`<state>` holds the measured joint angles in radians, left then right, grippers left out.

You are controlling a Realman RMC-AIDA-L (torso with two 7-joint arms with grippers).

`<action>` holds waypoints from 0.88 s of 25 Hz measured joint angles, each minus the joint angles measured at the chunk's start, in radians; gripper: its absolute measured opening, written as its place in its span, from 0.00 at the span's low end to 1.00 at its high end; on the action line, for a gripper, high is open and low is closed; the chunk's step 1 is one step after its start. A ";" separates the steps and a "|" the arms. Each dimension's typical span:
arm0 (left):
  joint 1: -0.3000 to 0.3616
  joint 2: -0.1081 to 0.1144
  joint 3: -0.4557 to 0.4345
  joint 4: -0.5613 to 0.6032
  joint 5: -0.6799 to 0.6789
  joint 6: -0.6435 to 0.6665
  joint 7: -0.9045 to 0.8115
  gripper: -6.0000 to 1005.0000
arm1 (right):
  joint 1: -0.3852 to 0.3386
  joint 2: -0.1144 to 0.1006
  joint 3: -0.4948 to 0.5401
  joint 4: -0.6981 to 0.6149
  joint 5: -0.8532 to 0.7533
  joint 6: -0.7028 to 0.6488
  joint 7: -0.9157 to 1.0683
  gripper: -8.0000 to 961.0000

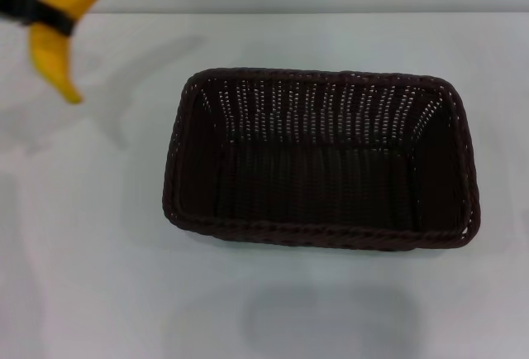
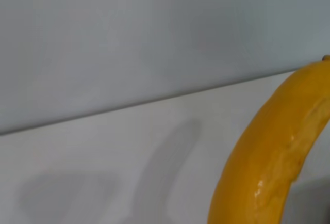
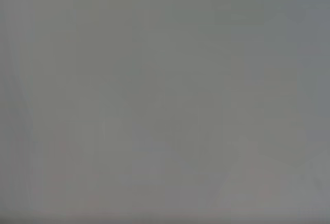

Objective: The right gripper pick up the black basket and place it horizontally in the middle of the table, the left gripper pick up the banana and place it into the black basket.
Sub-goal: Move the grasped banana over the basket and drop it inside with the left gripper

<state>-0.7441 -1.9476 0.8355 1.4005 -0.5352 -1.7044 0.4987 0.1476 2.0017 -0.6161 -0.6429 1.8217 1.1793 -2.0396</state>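
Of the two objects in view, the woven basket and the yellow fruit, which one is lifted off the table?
The curved yellow banana, clamped in the left gripper. The dark woven wicker basket rests empty on the white table.

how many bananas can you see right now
1. The banana hangs in the left gripper, above the table's far left part, to the left of the black basket. Nothing lies inside the basket.

The black basket sits lengthwise across the middle of the table, open side up and holding nothing; at the far left the left gripper clamps the banana in the air, well apart from the basket.
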 joint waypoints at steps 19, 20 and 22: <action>-0.142 -0.055 0.171 -0.289 -0.364 -0.081 0.126 0.53 | 0.006 0.000 0.001 -0.001 -0.010 0.019 0.021 0.32; -0.146 -0.064 0.172 -0.294 -0.358 -0.077 0.134 0.53 | 0.006 0.000 0.002 0.000 -0.010 0.017 0.021 0.32; -0.148 -0.075 0.172 -0.296 -0.354 -0.069 0.151 0.53 | 0.006 -0.001 0.005 0.002 -0.010 0.016 0.021 0.32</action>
<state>-0.8926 -2.0225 1.0076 1.1046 -0.8889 -1.7737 0.6499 0.1535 2.0012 -0.6113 -0.6406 1.8113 1.1952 -2.0188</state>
